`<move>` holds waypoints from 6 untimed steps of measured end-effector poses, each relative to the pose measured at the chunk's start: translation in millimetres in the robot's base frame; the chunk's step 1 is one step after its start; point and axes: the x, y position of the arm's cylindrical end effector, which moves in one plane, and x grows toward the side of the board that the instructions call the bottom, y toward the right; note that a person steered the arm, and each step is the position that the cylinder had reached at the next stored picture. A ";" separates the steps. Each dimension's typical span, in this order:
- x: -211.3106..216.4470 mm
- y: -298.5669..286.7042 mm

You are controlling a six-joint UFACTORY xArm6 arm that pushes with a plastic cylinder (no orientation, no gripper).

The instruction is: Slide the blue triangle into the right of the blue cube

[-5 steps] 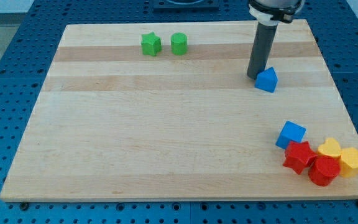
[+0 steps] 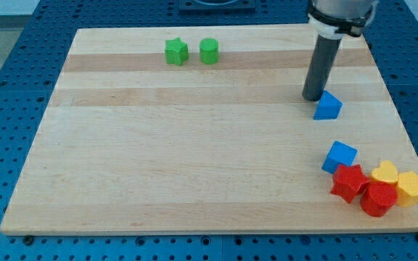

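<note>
A: Looking at my tip (image 2: 312, 98), it sits low on the table (image 2: 194, 159), pressed right up against the upper-left edge of the blue triangle (image 2: 328, 106). Touching, or as near as I can tell.

B: And fingers? Open, closed?

A: No fingers on this arm at all, just a straight dark rod, so nothing opens, closes or grips. The rod comes down from the view's top.

B: Where's the blue cube from the tip?

A: Below it and a touch to the view's right, well apart. The blue cube (image 2: 339, 156) sits at the upper-left of a cluster near the table's lower right corner.

B: What's in that cluster?

A: A red star (image 2: 348, 182) just under the cube, touching it. A second red block (image 2: 378, 198), shape hard to make out, further to the view's right and lower. Then a yellow heart (image 2: 384, 172) and another yellow block (image 2: 411, 187) furthest right.

B: Anything on the tip's other side?

A: Far to the view's left and slightly up, a green star (image 2: 176, 51) and a green cylinder-like block (image 2: 209, 51), side by side, just apart.
</note>
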 end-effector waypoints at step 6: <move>102.1 16.8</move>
